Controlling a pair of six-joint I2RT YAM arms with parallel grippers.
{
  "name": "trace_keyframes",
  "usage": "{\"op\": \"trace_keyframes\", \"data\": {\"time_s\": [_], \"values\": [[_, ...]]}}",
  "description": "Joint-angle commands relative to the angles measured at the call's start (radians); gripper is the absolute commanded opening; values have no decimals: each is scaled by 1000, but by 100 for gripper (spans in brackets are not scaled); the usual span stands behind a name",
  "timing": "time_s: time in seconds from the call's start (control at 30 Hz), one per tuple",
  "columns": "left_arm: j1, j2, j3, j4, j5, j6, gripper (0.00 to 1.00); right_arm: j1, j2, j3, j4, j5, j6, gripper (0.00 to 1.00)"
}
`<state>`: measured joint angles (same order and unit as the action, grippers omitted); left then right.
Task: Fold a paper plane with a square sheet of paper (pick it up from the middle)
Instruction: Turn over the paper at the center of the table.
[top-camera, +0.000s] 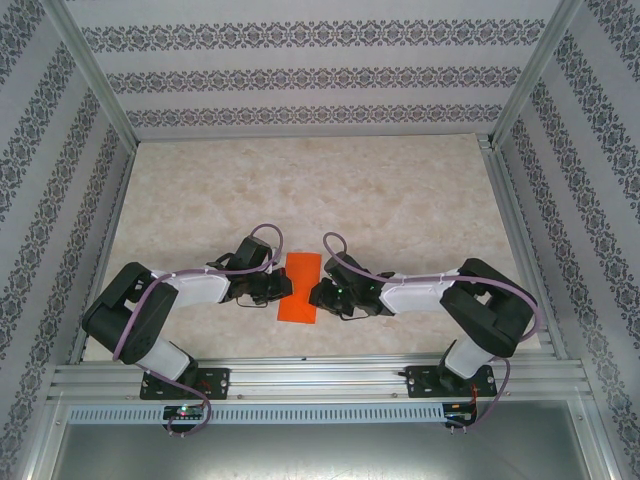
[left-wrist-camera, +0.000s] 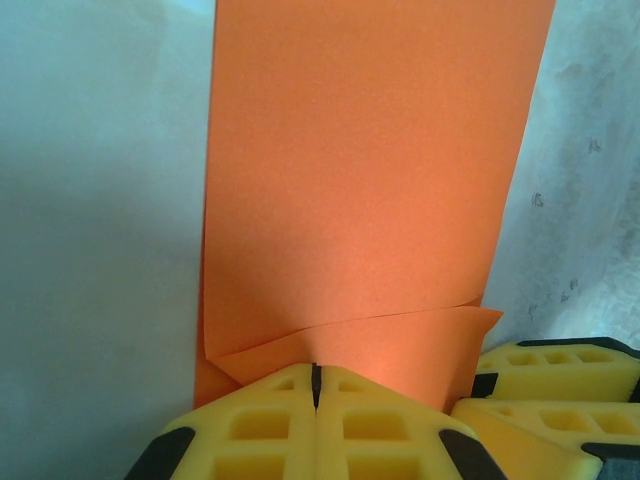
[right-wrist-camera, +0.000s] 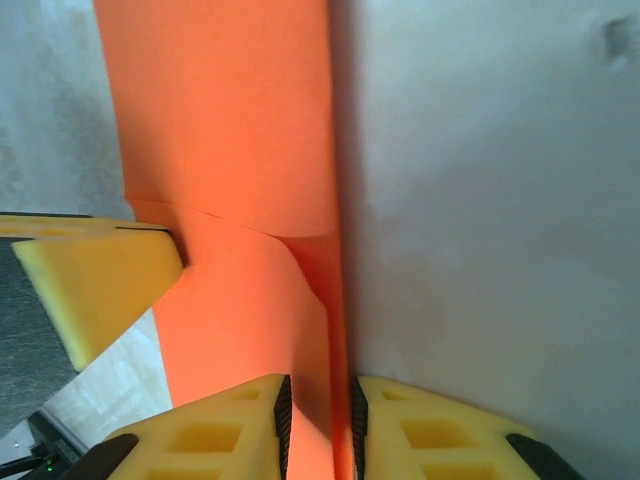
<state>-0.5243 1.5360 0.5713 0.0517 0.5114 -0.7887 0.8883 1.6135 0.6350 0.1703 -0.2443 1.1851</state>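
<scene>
The square sheet of paper (top-camera: 300, 290) is orange and lies folded into an upright oblong strip on the table between the two grippers. No paper plane shape is in view. My left gripper (top-camera: 284, 288) sits at the strip's left edge. In the left wrist view its yellow jaws (left-wrist-camera: 316, 390) are shut, pressed tip-down at the sheet (left-wrist-camera: 370, 180) where one layer overlaps another. My right gripper (top-camera: 316, 294) is at the strip's right edge. In the right wrist view (right-wrist-camera: 318, 420) its jaws stand narrowly apart, with the raised edge of the sheet (right-wrist-camera: 230, 130) between them.
The table (top-camera: 400, 200) is pale and marbled, with patterned walls on three sides. An aluminium rail (top-camera: 320, 378) runs along the near edge by the arm bases. The left gripper's yellow finger (right-wrist-camera: 100, 290) is close to the right gripper, and the right gripper's fingers (left-wrist-camera: 550, 395) sit beside the left jaws.
</scene>
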Motion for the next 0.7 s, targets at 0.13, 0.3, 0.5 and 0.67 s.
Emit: {"op": "trace_keyframes", "data": {"time_s": [0.13, 0.3, 0.5, 0.67], "values": [[-9, -10, -3, -99, -25, 19, 5, 12, 10, -21, 163, 6, 17, 28], [-9, -26, 7, -113, -37, 14, 5, 8, 12, -32, 178, 8, 16, 30], [-8, -65, 16, -129, -50, 4, 6, 7, 51, -37, 237, -19, 19, 29], [-8, -78, 13, -129, -54, -4, 7, 6, 91, -32, 301, -60, 19, 22]]}}
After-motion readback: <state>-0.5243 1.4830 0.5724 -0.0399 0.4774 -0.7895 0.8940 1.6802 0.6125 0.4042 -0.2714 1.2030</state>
